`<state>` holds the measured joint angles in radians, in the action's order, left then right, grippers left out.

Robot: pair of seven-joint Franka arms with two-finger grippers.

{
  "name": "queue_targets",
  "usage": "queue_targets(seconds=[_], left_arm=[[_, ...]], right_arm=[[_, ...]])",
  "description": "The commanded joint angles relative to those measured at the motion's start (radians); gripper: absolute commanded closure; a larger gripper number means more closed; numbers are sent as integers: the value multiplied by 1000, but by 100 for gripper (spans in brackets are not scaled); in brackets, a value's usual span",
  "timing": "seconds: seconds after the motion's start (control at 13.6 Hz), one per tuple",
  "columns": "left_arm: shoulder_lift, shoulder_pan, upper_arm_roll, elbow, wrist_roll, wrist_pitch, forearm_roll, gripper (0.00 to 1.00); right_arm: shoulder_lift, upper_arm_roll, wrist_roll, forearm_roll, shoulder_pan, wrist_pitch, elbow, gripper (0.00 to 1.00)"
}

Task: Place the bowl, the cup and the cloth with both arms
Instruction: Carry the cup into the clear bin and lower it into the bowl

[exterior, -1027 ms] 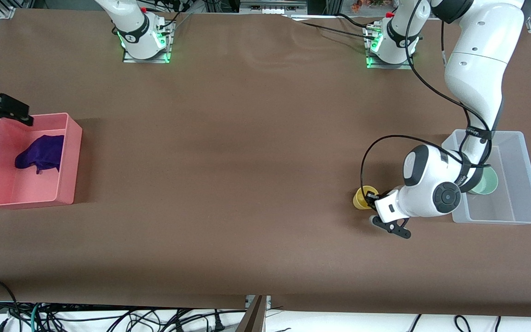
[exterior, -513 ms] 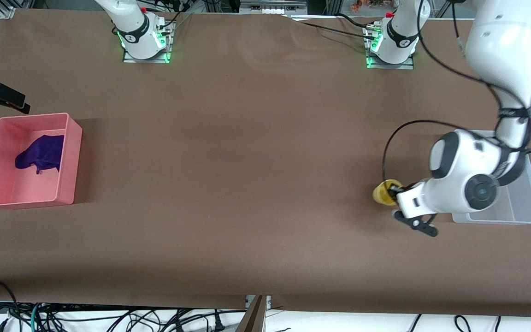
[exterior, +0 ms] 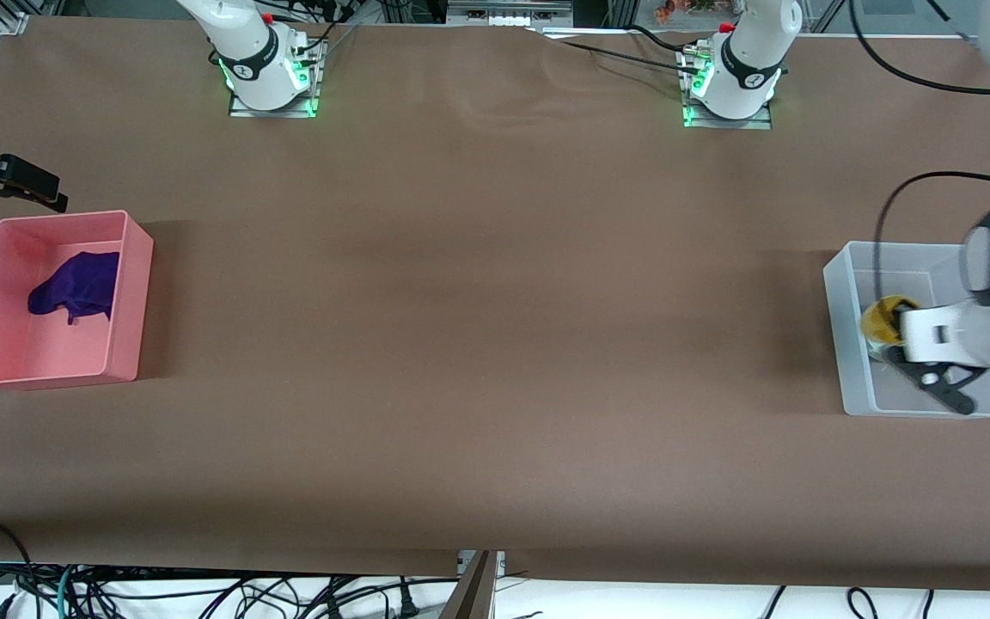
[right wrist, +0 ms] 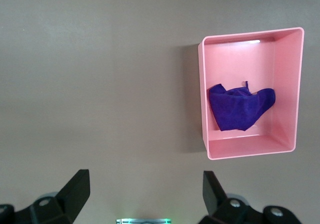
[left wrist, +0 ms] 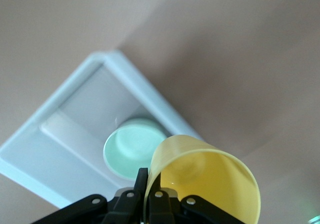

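My left gripper (exterior: 890, 334) is shut on the wall of the yellow cup (exterior: 880, 316), one finger inside and one outside, and holds it tilted above the clear bin (exterior: 843, 344). In the left wrist view the cup (left wrist: 210, 184) hangs over the mint-green bowl (left wrist: 131, 149), which sits inside the clear bin (left wrist: 145, 93). In the front view the left arm hides the bowl. The purple cloth (exterior: 76, 286) lies bunched in the pink bin (exterior: 132, 292). My right gripper (exterior: 5, 179) is open and empty, up in the air beside the pink bin; it sees the cloth (right wrist: 240, 107) below.
The pink bin (right wrist: 250, 151) stands at the right arm's end of the table, the clear bin at the left arm's end. Brown table surface (exterior: 478, 327) stretches between them. Both arm bases (exterior: 267, 73) stand along the table's edge.
My left gripper has lifted the yellow cup off the table beside the clear bin and carried it over the bin. The right gripper has barely shifted.
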<state>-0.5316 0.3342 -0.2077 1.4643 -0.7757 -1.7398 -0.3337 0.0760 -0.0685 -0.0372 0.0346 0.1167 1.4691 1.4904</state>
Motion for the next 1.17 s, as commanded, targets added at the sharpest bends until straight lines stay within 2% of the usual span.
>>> queue_targets(seconds=[0.0, 0.29, 0.44, 0.51, 0.59, 0.66, 0.88, 1.1], left_arm=[[15, 104, -22, 115, -98, -120, -10, 100], [16, 218, -24, 310, -164, -324, 71, 100], [3, 239, -24, 341, -238, -440, 76, 100], [-8, 253, -25, 338, -256, -446, 79, 87], [-7, 255, -27, 330, -260, -445, 93, 18], [7, 250, -35, 320, -260, -436, 94, 0], [65, 247, -97, 256, -244, -315, 96, 0], [78, 244, -188, 98, -164, -83, 97, 0]], right_arm=[[-1, 1, -18, -13, 4, -9, -1, 0], [-1, 1, -15, -13, 3, -9, -1, 0], [-1, 3, -16, -12, 3, -9, -1, 0], [-1, 3, -17, -12, 4, -7, -1, 0], [-1, 3, -15, -10, 4, -7, -1, 0], [-1, 3, -16, -10, 4, -4, -1, 0], [-1, 4, -20, -8, 6, -3, -1, 0], [-1, 4, -18, -8, 6, -3, -1, 0]])
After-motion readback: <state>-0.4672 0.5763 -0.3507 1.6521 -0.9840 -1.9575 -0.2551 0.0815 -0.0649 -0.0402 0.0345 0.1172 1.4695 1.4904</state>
